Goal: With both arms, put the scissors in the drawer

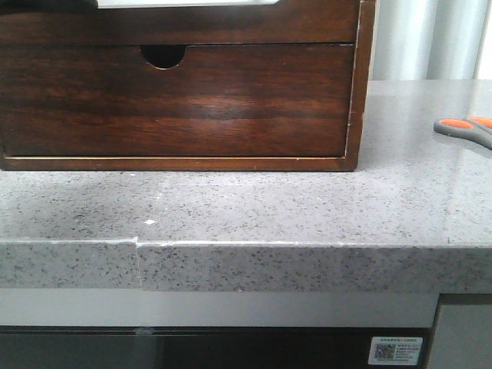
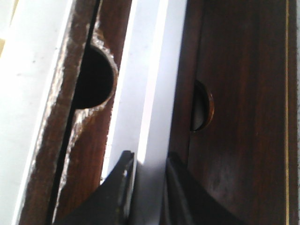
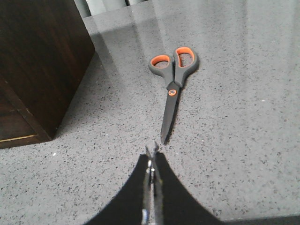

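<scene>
A speckled grey stone table (image 1: 254, 207) fills the front view, its near edge running across the lower half. On it, toward the far left, stands a dark brown glossy wooden box (image 1: 357, 84), cut off at the top and left of the picture. Its lower drawer front (image 1: 177, 100) has a small semicircular notch. Of the drawer (image 1: 184, 3) above, only a thin strip showing white is visible at the very top edge, so its shape is hard to judge from here.

The scissors (image 3: 172, 83) lie flat on the table near its right edge, well apart from the box, closed, grey handles with orange lining; the front view crops them to the handles alone.

The left fingers (image 2: 146, 187) appear very close to the box front, parted slightly either side of a pale strip; whether they grip it cannot be told. The right fingers (image 3: 151, 151) are pressed together, holding nothing, just short of the blade tip, which points toward them.
</scene>
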